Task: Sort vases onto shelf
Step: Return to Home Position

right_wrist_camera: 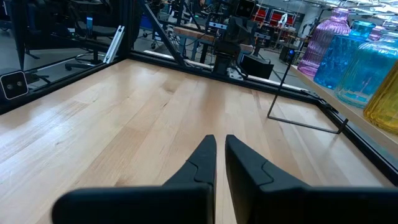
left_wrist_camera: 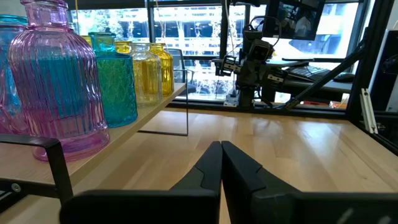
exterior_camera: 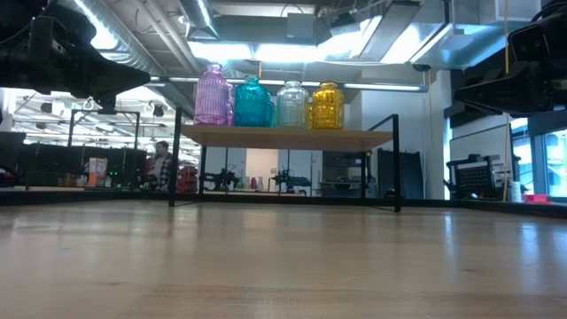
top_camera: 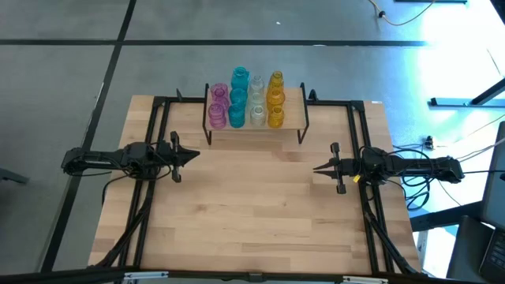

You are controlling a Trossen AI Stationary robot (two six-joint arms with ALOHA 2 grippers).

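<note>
Several glass vases stand in rows by colour on the shelf (top_camera: 293,118) at the table's far middle: pink (top_camera: 218,105), teal-blue (top_camera: 237,99), clear (top_camera: 257,102) and amber-yellow (top_camera: 275,99). They rest upright on their bases on the wood board (exterior_camera: 283,136). My left gripper (top_camera: 196,155) hovers shut at the table's left side, pointing level toward the middle. My right gripper (top_camera: 317,168) hovers shut at the right side, facing it. Neither holds anything.
A black metal frame (top_camera: 162,102) runs along the table's left, right and far sides. The shelf's thin black legs (top_camera: 301,134) stand on the tabletop. Bare wood (top_camera: 252,213) lies between the arms and toward the near edge.
</note>
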